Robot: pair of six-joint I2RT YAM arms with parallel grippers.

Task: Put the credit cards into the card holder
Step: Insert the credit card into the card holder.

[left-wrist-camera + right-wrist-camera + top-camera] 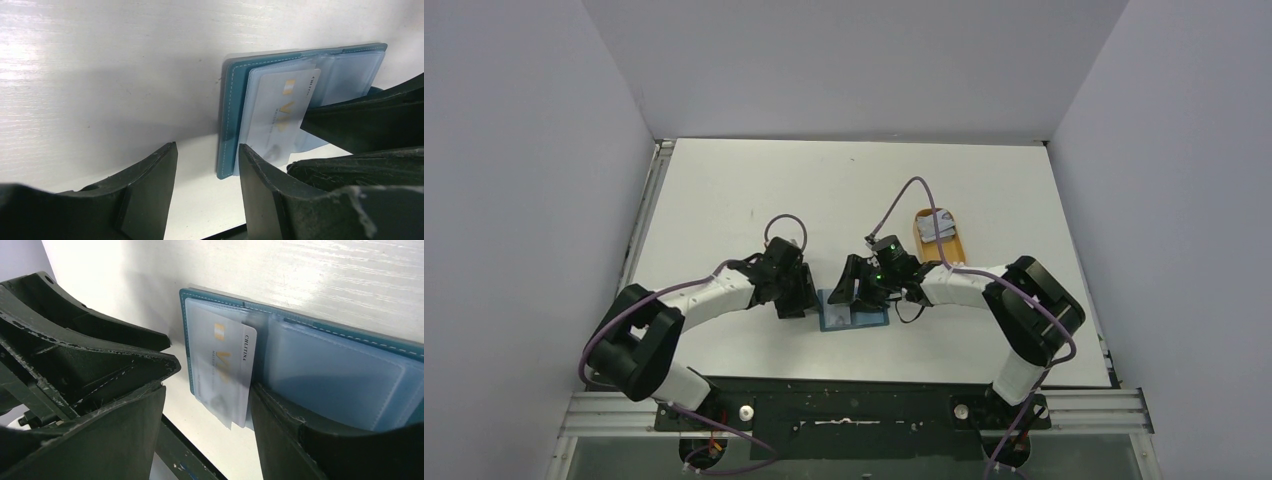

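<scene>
The teal-blue card holder (839,318) lies open on the white table between my two grippers. A whitish credit card (280,107) with gold marks lies on its left half, partly under a clear sleeve, and one long edge sticks out of the sleeve toward the holder's middle. My left gripper (207,167) is open and empty, low over the table just left of the holder (229,115). My right gripper (205,412) is open, with its right finger (285,435) resting on the holder (340,370) right beside the card's long edge. More grey cards (934,226) lie in the orange tray.
The orange oval tray (955,247) stands to the right and behind the holder, close to my right arm. The table's dark front rail (185,450) runs just near of the holder. Grey walls enclose the table on three sides.
</scene>
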